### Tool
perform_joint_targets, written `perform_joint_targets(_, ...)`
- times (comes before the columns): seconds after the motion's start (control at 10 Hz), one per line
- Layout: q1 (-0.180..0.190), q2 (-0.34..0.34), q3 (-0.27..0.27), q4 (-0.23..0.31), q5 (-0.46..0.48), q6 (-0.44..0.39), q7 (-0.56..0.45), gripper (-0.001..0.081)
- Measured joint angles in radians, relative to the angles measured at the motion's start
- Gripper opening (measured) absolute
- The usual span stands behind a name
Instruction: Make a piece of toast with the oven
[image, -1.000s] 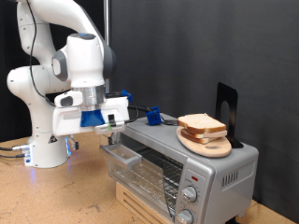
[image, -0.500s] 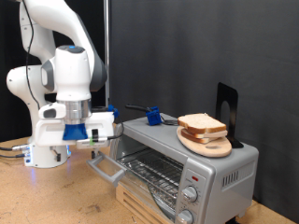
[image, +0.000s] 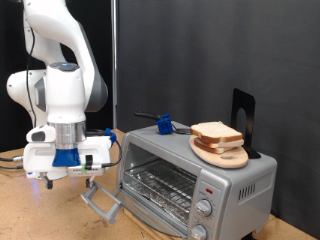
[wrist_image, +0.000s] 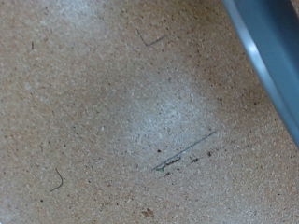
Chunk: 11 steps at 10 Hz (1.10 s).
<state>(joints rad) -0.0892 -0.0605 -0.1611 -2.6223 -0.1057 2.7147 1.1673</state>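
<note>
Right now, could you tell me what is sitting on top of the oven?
On the oven rests a round wooden plate with the piece of toast, plus a blue object and a black stand. The plate's middle is covered.

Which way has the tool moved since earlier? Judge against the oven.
Yes: the tool has moved toward the exterior view's left and lower, away from the oven, whose door now hangs open.

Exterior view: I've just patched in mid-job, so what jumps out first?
The oven at the exterior view's lower right stands with its glass door dropped open and the wire rack bare. The piece of toast sits on a round wooden plate on the oven's top. The gripper hangs low at the exterior view's left, just above the open door, holding nothing visible.
</note>
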Motion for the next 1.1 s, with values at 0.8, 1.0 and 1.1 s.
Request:
perform_joint_targets(0.8,0.000,0.157,-0.002,0.116,-0.004,0.003,0.005,0.0808)
perform_joint_targets(1.0,0.000,0.188,-0.010,0.127,-0.017,0.011,0.018,0.0807)
perform_joint_targets(1.1,-0.001,0.207,-0.014,0.135,-0.018,0.010,0.022,0.0807)
